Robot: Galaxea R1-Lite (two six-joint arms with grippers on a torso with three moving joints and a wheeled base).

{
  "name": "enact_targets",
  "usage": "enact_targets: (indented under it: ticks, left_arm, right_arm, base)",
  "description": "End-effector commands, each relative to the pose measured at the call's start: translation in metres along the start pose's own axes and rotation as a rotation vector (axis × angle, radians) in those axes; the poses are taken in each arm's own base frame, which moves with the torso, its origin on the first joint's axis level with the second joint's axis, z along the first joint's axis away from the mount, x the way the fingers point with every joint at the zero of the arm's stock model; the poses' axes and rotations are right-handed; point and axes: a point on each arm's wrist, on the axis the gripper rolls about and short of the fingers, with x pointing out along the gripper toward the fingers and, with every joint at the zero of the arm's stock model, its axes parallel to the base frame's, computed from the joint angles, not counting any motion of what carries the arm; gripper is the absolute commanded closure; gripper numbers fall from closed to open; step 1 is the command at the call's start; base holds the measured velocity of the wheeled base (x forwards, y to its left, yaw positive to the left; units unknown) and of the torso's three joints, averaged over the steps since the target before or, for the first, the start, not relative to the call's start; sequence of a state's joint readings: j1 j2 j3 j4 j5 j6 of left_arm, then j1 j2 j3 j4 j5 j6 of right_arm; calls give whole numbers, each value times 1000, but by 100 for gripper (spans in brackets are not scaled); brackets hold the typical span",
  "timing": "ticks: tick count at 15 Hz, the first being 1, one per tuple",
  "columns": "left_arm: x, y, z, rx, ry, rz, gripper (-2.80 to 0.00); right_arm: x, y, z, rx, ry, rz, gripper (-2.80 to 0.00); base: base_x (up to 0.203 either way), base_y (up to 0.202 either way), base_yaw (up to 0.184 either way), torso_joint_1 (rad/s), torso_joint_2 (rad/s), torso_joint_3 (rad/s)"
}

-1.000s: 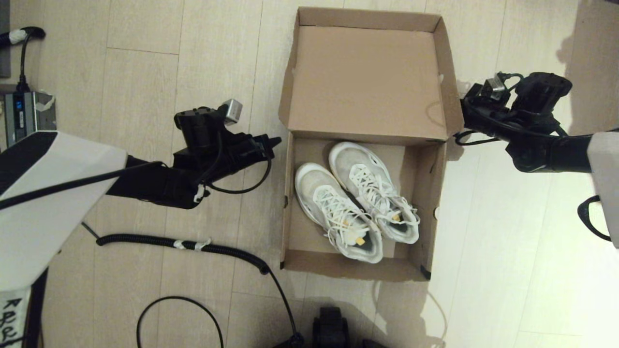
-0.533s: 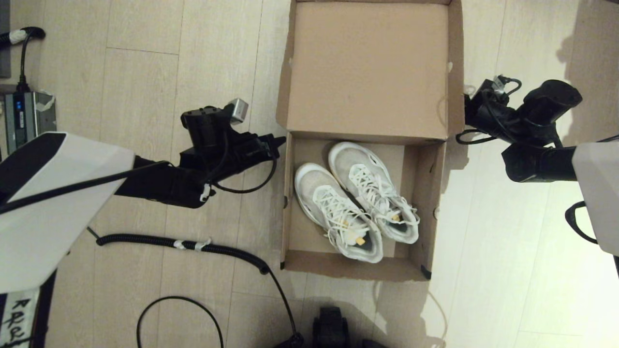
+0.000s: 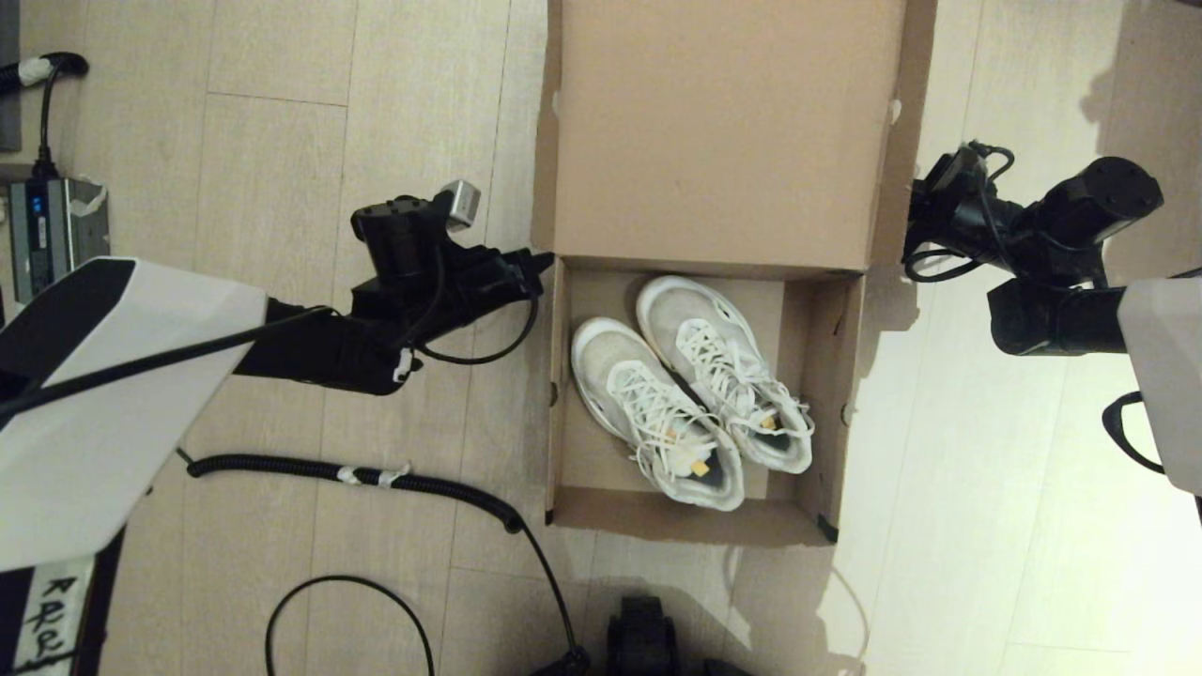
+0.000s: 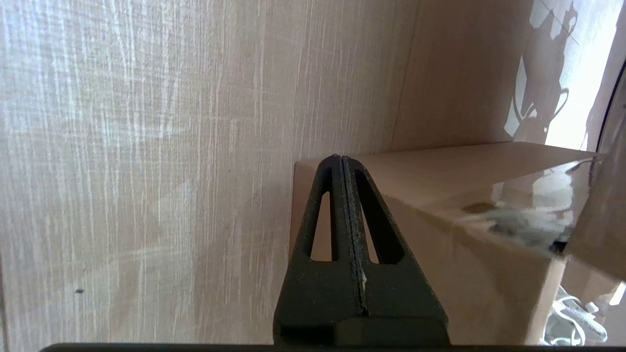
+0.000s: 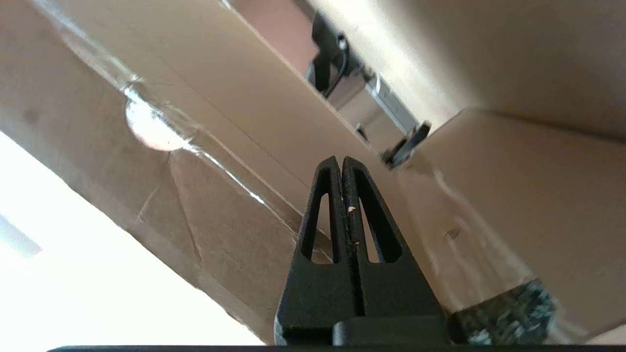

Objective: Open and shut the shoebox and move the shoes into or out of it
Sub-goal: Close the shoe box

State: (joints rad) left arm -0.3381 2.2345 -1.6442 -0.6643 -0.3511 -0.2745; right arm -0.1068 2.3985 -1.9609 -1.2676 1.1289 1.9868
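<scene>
The shoebox (image 3: 826, 394) sits on the floor (image 3: 282, 141) with its lid (image 3: 714, 131) raised, the shoes (image 3: 695, 390) side by side inside. The left gripper (image 3: 535, 268), fingers pressed together, is at the box's left hinge corner. The right gripper (image 3: 916, 202), likewise closed on nothing, is against the lid's right edge.

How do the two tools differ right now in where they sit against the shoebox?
The left tool sits at the shoebox's left back corner, by the hinge; the right tool sits beside the lid's right flap, slightly farther back. The left tool points at the low box wall; the right tool points at the raised lid's side. Both are shut, grip nothing, and flank the open box holding the shoes.
</scene>
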Motion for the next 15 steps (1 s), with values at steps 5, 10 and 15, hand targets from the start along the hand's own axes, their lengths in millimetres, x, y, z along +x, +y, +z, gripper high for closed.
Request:
enact_targets:
  ticks: [5, 10, 15]
  left_arm:
    - [5, 1, 5, 7, -28, -7, 0]
    - [6, 1, 19, 25, -75, -8, 0]
    - [0, 2, 64, 74, -221, 35, 0]
  right_arm:
    - [2, 21, -6, -14, 53, 22, 0]
    - [-1, 45, -13, -42, 124, 17, 0]
    - [-9, 60, -16, -41, 124, 13, 0]
  base:
    - [0, 0, 0, 0, 0, 0]
    - [0, 0, 0, 0, 0, 0]
    - [0, 0, 0, 0, 0, 0]
